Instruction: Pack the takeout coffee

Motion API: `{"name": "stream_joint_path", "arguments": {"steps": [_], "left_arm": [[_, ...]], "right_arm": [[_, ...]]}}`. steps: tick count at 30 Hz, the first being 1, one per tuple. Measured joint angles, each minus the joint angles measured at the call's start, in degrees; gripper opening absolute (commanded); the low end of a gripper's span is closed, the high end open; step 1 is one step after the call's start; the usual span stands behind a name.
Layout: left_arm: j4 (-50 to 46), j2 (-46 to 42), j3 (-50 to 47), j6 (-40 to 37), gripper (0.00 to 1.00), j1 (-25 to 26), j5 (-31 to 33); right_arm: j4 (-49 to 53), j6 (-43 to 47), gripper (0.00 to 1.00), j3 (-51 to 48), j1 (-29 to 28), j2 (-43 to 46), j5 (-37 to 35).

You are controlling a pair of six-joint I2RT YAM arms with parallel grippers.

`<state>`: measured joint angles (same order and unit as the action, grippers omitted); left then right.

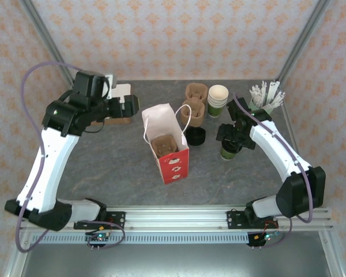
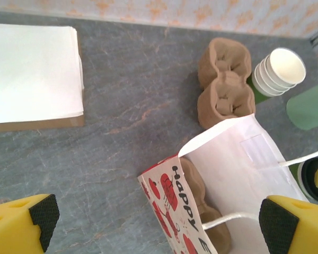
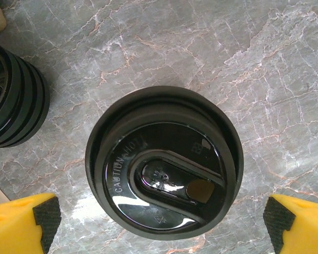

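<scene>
The takeout coffee (image 3: 161,164), a dark green cup (image 1: 229,152) with a round black lid, stands on the grey table right of the bag. My right gripper (image 3: 161,222) hangs directly above it, open, its pads (image 3: 45,217) wide apart on either side of the lid and clear of it. The red-and-white paper bag (image 1: 172,158) stands open mid-table with a brown pulp tray (image 1: 165,145) inside. My left gripper (image 1: 128,106) is open, up and to the left of the bag (image 2: 238,159), nothing between its fingertips (image 2: 45,214).
A stack of black lids (image 1: 196,136) sits between bag and coffee. Behind are pulp carriers (image 1: 195,103), stacked lidless cups (image 1: 217,99) and a pale green holder of white sticks (image 1: 265,98). White napkins (image 2: 32,74) lie at the back left.
</scene>
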<state>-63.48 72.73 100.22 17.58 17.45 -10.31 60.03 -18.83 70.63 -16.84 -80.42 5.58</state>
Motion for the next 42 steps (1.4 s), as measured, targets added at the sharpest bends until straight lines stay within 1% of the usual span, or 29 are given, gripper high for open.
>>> {"name": "stream_joint_path", "arguments": {"steps": [6,13,24,42], "left_arm": [[2.5,-4.7,-5.5,1.0,1.0,0.0,0.7],[2.5,-5.2,-9.3,1.9,1.0,0.0,1.0],[2.5,-5.2,-9.7,1.9,1.0,0.0,1.0],[2.5,-5.2,-9.7,1.9,1.0,0.0,0.9]], "right_arm": [[1.1,1.0,0.99,1.8,0.2,-2.5,0.2],[2.1,1.6,0.99,2.4,0.2,-4.1,0.2],[2.1,2.6,0.99,2.5,0.4,-6.6,0.3],[1.7,3.5,0.99,1.9,1.2,-7.7,1.5]]}}
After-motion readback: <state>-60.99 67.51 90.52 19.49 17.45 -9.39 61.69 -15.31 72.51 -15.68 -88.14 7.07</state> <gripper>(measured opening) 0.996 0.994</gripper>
